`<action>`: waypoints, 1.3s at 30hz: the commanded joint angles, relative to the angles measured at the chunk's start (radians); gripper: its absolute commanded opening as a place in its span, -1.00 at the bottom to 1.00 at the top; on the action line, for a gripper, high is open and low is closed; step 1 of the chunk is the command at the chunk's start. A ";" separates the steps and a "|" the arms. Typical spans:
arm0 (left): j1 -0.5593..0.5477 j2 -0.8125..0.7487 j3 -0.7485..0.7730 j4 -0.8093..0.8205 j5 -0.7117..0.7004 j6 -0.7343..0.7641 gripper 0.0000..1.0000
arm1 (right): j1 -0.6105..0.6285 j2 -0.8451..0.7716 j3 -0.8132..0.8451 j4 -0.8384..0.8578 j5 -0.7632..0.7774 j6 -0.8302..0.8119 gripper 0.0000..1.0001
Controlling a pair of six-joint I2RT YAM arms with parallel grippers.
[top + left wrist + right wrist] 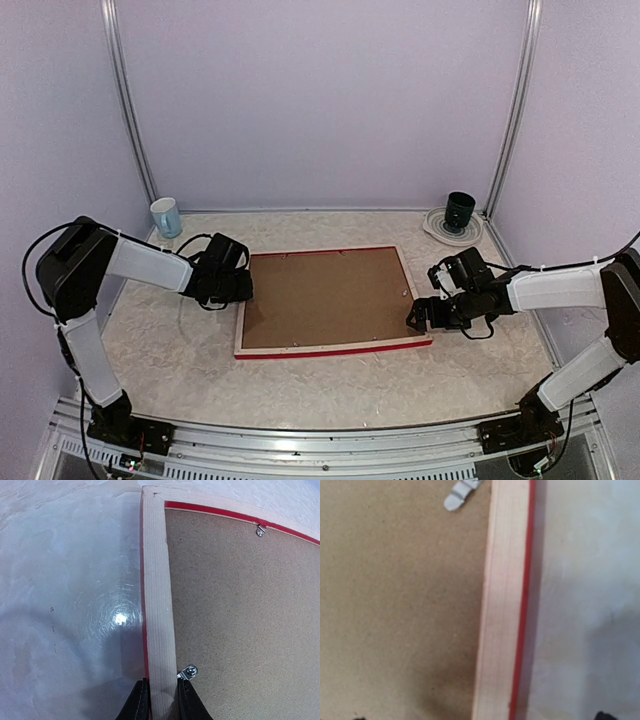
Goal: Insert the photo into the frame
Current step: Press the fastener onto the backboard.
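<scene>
Fingers [140, 706] of the left gripper [238, 288] clamp the left rail of the frame [330, 349]; the right gripper [417, 318] straddles the right rail, spread wide. On the table [170, 350] the frame lies face down in the middle, a brown backing board [325, 295] filling it, small metal clips [188, 671] at its edge. A pale mug [166, 217] stands far left.

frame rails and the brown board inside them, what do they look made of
The frame rails look like pale bare wood, with fine grain lines running lengthwise and a red painted outer edge. The backing board looks like matte brown pressed fibreboard, speckled and grainless; possibly thick card. The small clip holding it looks like shiny metal.
</scene>
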 commanded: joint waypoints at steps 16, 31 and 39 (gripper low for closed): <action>0.019 -0.146 -0.112 0.071 -0.003 0.017 0.30 | -0.085 0.015 0.219 -0.102 0.039 -0.074 0.98; 0.019 -0.133 -0.199 0.216 0.061 0.054 0.48 | -0.094 0.325 0.378 -0.018 0.110 -0.055 0.96; 0.020 -0.098 -0.185 0.214 0.086 0.054 0.48 | -0.094 0.378 0.366 0.008 0.108 -0.047 0.66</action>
